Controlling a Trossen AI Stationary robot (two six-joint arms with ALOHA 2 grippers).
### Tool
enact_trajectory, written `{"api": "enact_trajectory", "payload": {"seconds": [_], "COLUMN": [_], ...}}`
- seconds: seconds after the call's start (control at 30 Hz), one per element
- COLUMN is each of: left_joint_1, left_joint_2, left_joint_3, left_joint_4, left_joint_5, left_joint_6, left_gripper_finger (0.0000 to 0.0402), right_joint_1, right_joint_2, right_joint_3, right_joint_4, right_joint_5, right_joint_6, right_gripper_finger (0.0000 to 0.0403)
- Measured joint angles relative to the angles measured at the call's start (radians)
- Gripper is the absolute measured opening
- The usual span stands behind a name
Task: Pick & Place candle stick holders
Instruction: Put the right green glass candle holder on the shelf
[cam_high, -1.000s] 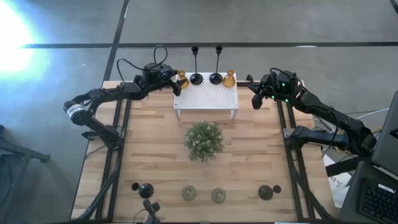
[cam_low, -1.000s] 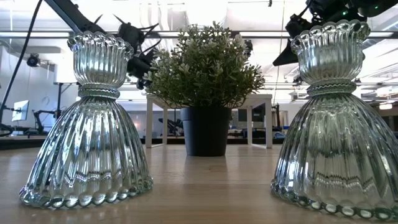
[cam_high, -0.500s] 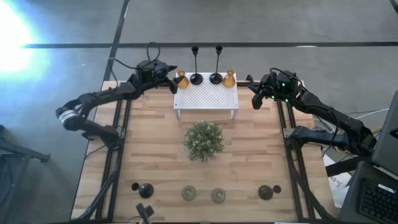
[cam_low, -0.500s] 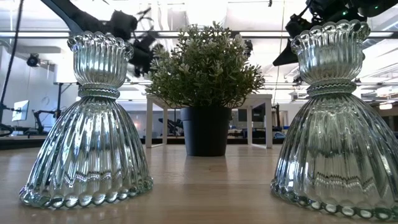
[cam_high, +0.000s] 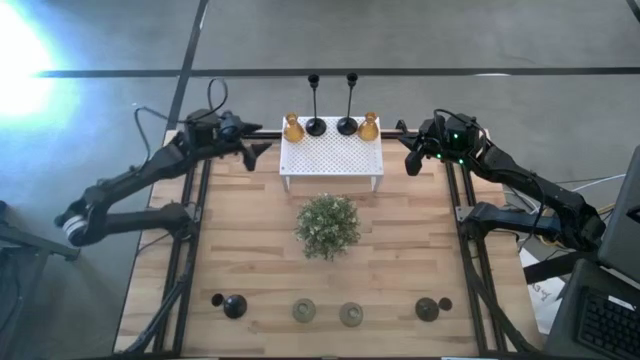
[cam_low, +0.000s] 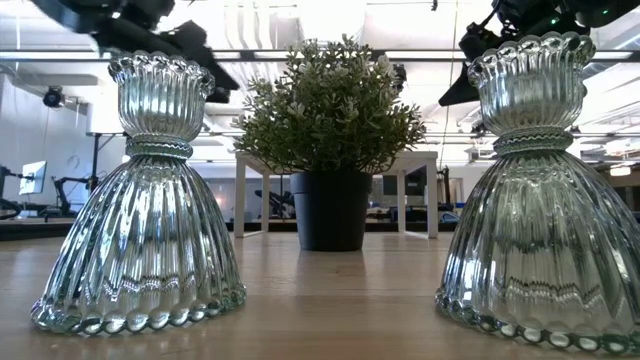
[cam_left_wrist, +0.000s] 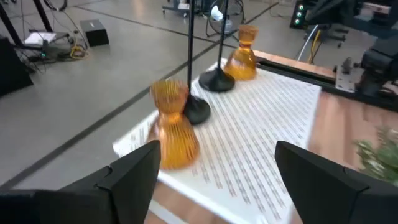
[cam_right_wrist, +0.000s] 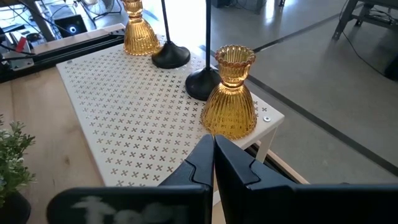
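Note:
Two amber glass holders and two tall black holders stand on their bases along the far edge of the white perforated stand. Two pale glass holders and two short black holders stand near the table's near edge. My left gripper is open and empty, left of the stand; its wrist view shows the near amber holder ahead. My right gripper is shut and empty, right of the stand, facing the other amber holder.
A bushy green plant in a dark pot stands mid-table, in front of the stand. In the low view the two pale glass holders flank the plant. Bare wood lies left and right of the plant.
My left gripper has drawn back from beside the left amber holder toward the table's left edge. The amber holder stays upright on the stand.

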Motion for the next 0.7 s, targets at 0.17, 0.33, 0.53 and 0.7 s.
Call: {"api": "enact_trajectory", "payload": {"seconds": [0.17,0.33,0.53,0.7], "left_joint_1": [-0.017,-0.045,-0.092,-0.133], "left_joint_2": [-0.188,-0.377,-0.53,-0.571], "left_joint_3": [-0.141,-0.279,-0.401,-0.438], "left_joint_4": [-0.011,0.101,0.228,0.244], "left_joint_5": [0.02,0.091,0.094,0.066], "left_joint_6": [-0.11,-0.249,-0.332,-0.34], "left_gripper_finger": [0.0299,0.0291,0.0291,0.0291], "right_joint_1": [0.0,0.0,0.0,0.0], "right_joint_2": [0.0,0.0,0.0,0.0], "right_joint_3": [0.0,0.0,0.0,0.0], "right_joint_4": [0.001,0.009,0.092,0.119], "right_joint_5": [0.0,0.0,0.0,0.0], "right_joint_6": [-0.002,-0.002,0.0,0.0], "right_gripper_finger": [0.0008,0.0008,0.0008,0.0008]}}
